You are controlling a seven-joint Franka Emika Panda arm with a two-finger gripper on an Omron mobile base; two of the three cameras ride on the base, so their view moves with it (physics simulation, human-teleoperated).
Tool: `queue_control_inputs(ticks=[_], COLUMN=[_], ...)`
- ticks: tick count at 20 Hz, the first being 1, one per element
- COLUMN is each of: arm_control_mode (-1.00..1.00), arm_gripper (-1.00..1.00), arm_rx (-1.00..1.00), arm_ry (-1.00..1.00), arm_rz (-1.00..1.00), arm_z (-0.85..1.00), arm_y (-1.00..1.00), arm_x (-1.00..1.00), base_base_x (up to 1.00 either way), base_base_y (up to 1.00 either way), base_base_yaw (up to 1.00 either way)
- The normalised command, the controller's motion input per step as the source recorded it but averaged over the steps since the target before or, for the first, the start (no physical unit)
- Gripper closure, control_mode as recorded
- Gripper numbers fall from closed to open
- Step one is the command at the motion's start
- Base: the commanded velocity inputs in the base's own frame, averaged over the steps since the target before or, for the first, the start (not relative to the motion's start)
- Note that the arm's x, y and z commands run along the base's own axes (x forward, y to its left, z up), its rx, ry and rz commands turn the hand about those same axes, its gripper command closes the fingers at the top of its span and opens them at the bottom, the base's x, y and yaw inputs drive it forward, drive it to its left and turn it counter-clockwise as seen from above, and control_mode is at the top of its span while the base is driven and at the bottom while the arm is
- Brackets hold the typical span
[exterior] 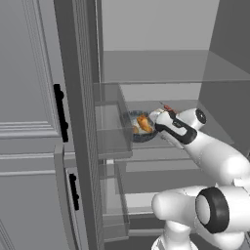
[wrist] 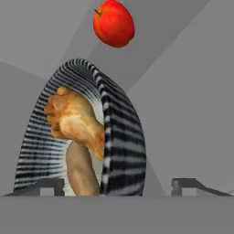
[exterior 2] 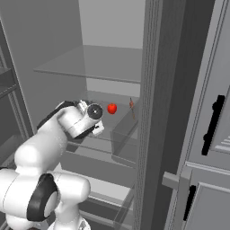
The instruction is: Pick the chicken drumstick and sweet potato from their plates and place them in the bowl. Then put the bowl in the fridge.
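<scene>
bowl (wrist: 123, 137) on fridge (exterior: 44, 122) shelf: chicken drumstick (wrist: 75, 121) + sweet potato (wrist: 82, 171) inside | gripper (wrist: 119, 185): fingers spread wide, holding nothing | apple (wrist: 114, 23) beyond

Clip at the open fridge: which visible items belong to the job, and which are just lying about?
Job items:
- lumpy golden-brown chicken drumstick
- tapered tan sweet potato
- round striped grey bowl holding both
- tall grey fridge
- gripper

Lying about:
- red apple beyond the bowl
- clear door bin

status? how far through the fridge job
Done: drumstick and sweet potato lie in the bowl, fridge open. Also done: bowl reaches a shelf, near an apple. The gripper no longer grips the rim. Left: withdraw.
</scene>
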Motion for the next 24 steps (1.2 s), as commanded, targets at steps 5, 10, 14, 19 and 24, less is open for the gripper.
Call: queue_control_inputs(ticks=[5, 10, 14, 19, 24], arm_control_mode=[-1.00, -1.00, -1.00, -1.00, -1.00], arm_gripper=[-1.00, -1.00, -1.00, -1.00, -1.00], arm_rx=[0.00, -0.02, -0.10, -0.10, -0.08], arm_ry=[-0.32, -0.03, 0.11, 0.21, 0.14], arm_rz=[0.00, 0.00, 0.00, 0.02, 0.02], arm_z=[0.28, 0.93, 0.97, 0.89, 0.66], arm_y=[0.03, 0.02, 0.00, 0.00, -0.21], arm_x=[-0.40, -0.42, -0.82, -0.98, -0.98], base_base_x=[0.00, 0.00, 0.00, 0.00, 0.00], base_base_y=[0.00, 0.00, 0.00, 0.00, 0.00], base_base_yaw=[0.00, 0.00, 0.00, 0.00, 0.00])
